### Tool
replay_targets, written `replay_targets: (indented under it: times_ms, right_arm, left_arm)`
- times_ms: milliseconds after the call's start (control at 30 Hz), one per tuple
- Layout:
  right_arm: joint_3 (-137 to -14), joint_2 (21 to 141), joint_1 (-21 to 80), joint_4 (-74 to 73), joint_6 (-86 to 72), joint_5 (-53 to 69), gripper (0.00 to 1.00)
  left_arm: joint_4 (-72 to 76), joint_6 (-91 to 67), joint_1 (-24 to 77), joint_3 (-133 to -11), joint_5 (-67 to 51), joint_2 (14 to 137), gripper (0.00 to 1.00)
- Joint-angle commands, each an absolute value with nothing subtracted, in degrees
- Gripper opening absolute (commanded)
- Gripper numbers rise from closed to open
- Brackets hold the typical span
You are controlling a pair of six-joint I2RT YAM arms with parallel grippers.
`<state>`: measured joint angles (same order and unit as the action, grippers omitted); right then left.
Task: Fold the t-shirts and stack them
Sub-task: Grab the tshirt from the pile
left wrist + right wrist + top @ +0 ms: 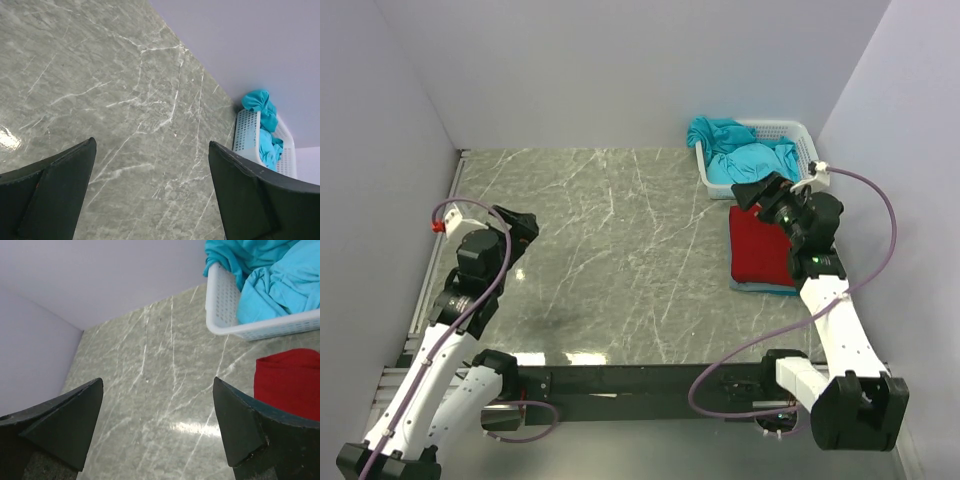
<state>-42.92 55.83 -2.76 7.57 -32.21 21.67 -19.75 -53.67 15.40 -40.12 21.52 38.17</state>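
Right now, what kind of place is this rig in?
Likely a lab test cell: plain pale walls box in a marble-look tabletop, with a white lattice basket of teal t-shirts beside a folded red t-shirt.

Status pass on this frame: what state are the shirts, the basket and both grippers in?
Red shirt: folded, lying flat on the bottom shirt.
Bottom shirt: teal, under the red one, only its edge showing.
Basket shirts: teal, crumpled, not yet folded.
Basket: upright, holding shirts.
Left gripper: open, empty.
Right gripper: open, empty.
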Motion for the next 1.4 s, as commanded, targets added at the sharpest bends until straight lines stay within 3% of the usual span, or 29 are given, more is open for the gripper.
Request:
replay_targets:
  times_ms: [0,233,467,933,1367]
  right_arm:
    - [-47.4,58.6,-2.5,10.9,-35.2,18.2,0.96]
    - [-56.3,70.6,-2.6,13.8,-32.5,14.1,0.96]
    - [-80.4,95.7,-2.4,3.1,-28.4,17.3,0.96]
    - [-126.9,134.9,-0.4,-9.3,-32.2,16.4,0.96]
    - [-134.8,148.0,1.1,-0.1,-48.2,10.4,0.96]
  left_arm:
    - [-15.3,-52.4,15.1,-41.0,23.2,39.1,0.99]
    - [-13.2,-50.4,15.2,-41.0,26.2,41.4,0.99]
    - [-11.1,-48.1,15.1,-41.0,28.9,44.0,0.99]
    - [-8.9,-47.0,15.0,-42.0,30.3,51.5,0.99]
    - [-8.0,-45.9,14.9,-42.3,30.1,53.1,0.99]
